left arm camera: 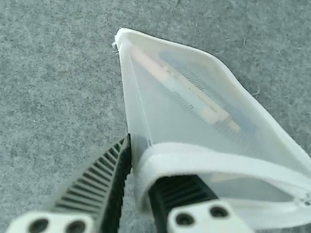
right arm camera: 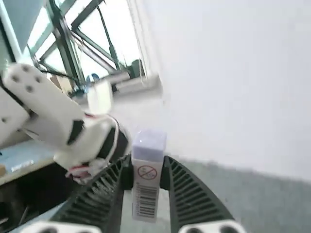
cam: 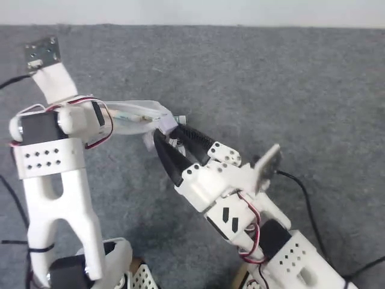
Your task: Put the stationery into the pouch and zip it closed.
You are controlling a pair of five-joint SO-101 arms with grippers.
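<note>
My left gripper point(left arm camera: 140, 162) is shut on the rim of a translucent white pouch point(left arm camera: 194, 121) and holds it up off the grey carpet. Pens point(left arm camera: 187, 90) show through the pouch wall. In the high view the pouch point(cam: 135, 114) hangs out from the left arm's wrist. My right gripper point(cam: 169, 132) is right at the pouch's end, shut on a small lilac-topped box point(cam: 168, 124). In the right wrist view the box point(right arm camera: 147, 145), with a barcode label, stands upright between the black fingers point(right arm camera: 104, 194), and the left arm point(right arm camera: 58, 121) is just beyond it.
Grey carpet point(cam: 271, 84) covers the table, with open room to the right and back. A white bracket with a metal plate point(cam: 43, 54) stands at the back left. Cables point(cam: 304, 192) trail beside the right arm's base.
</note>
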